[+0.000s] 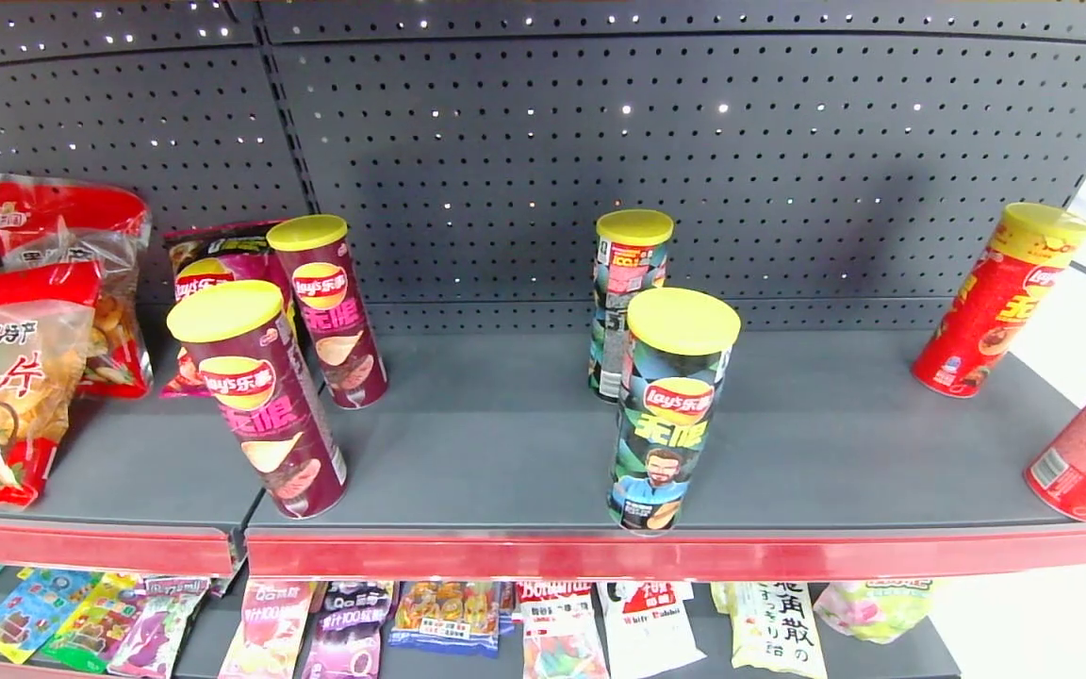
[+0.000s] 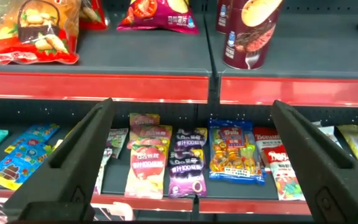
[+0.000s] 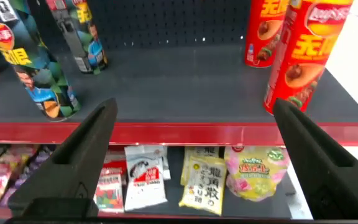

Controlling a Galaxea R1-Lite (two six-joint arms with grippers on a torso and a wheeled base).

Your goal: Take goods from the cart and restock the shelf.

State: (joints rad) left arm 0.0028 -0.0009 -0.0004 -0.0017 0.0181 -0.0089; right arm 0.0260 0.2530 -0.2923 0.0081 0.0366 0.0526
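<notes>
**Both claws empty before a part-filled shelf**

The left claw (image 2: 191,106) hung released and held nothing, facing the red front edge of the dark grey metal shelf (image 1: 505,443). The right claw (image 3: 194,102) was likewise spread and empty. On the shelf stood two purple crisp tubes with yellow lids (image 1: 255,405) towards the left end, two teal patterned tubes (image 1: 670,415) mid-shelf and two red tubes (image 1: 1000,302) at the right end. Bare stretches lay between the groups, so restocking looked partly done. Either claw would next need fresh goods from the cart.
</notes>
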